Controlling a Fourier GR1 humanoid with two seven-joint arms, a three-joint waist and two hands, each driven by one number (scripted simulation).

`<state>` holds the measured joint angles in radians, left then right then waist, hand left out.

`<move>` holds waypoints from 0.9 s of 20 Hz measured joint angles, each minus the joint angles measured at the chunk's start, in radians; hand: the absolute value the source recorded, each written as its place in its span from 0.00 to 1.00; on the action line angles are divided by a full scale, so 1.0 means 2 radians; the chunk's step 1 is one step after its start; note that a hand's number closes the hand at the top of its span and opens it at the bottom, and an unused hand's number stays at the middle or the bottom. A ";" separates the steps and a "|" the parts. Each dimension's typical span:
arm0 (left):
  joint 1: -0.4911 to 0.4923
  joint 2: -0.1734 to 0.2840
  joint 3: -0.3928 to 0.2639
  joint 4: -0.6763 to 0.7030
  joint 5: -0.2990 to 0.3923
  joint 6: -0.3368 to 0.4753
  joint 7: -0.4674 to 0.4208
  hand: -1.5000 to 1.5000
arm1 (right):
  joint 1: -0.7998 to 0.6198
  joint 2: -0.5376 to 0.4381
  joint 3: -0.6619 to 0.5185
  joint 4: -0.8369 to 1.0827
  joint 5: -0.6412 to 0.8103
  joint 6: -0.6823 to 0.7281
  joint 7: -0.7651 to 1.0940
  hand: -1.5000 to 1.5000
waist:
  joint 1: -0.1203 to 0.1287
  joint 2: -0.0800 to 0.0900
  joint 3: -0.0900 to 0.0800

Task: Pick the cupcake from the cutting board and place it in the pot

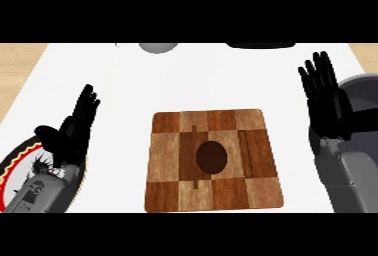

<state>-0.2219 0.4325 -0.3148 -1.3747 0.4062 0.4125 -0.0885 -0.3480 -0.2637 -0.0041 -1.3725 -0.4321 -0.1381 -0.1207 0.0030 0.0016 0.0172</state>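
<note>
Left hand (70, 132) at 10 o'clock, right hand (328, 107) at 2 o'clock of cupcake (212, 157): fingers straight, spread wide, holding nothing.

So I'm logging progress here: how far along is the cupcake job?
Nothing looks done yet. The cupcake sits on the cutting board. Nothing is in hand: the left hand and right hand are open, apart from it. Left: grasp it and place it in the grey pot at the right edge.
</note>
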 measured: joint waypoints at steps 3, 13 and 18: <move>-0.012 0.001 0.010 0.001 -0.001 -0.006 -0.011 0.50 | -0.032 -0.014 0.012 0.009 -0.016 0.065 0.003 1.00 | 0.005 0.001 -0.004; -0.052 0.008 0.036 -0.035 0.018 -0.029 -0.014 0.50 | -0.083 -0.133 0.092 0.051 0.130 0.238 -0.148 0.00 | 0.024 0.006 -0.007; -0.061 0.007 0.048 -0.027 0.022 -0.036 -0.009 0.50 | -0.095 -0.153 0.120 0.105 0.217 0.262 -0.297 0.00 | 0.017 0.006 -0.007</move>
<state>-0.3433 0.4461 -0.2196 -1.4285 0.4507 0.3401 -0.1074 -0.5380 -0.5702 0.2367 -1.1630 0.0012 0.3866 -0.7143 0.0379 0.0133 0.0025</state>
